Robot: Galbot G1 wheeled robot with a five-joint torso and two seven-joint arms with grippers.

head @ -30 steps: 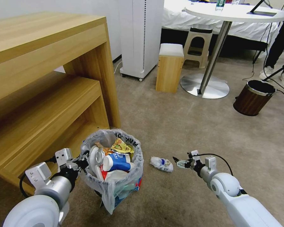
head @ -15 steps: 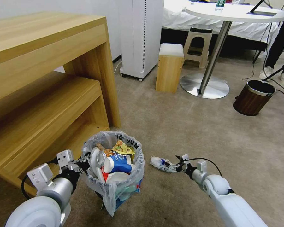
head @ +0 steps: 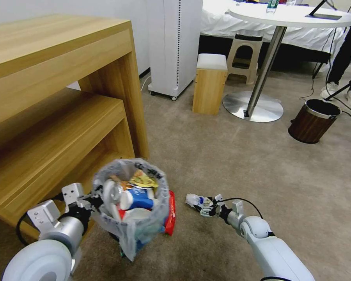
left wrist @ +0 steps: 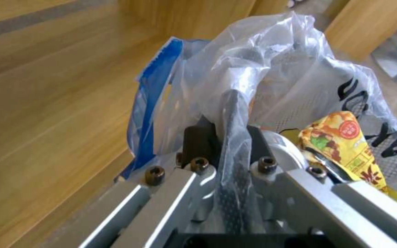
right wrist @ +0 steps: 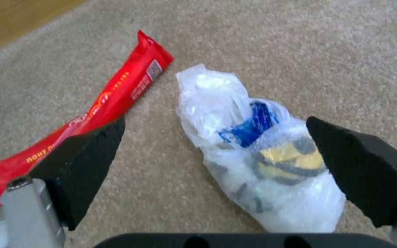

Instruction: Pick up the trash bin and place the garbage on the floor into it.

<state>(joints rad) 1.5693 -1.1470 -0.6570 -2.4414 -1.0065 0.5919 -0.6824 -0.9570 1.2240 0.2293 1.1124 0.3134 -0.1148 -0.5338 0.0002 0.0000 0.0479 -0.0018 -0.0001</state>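
The left gripper [left wrist: 224, 151] pinches the rim of the nearly full trash bin [head: 130, 203]. The right gripper [right wrist: 217, 162], jaws wide, straddles a crumpled plastic wrapper [right wrist: 258, 155] on the carpet [head: 261, 164]. A red wrapper [right wrist: 111, 100] also remains.

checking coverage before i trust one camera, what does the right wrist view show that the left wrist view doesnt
Right wrist view alone: the open right pincer straddling a clear plastic wrapper, and a red wrapper, both lying on the floor.

Left wrist view alone: the left pincer shut on the trash bin rim and its bag, with a yellow wrapper inside.

Shared: wooden furniture at the edge.
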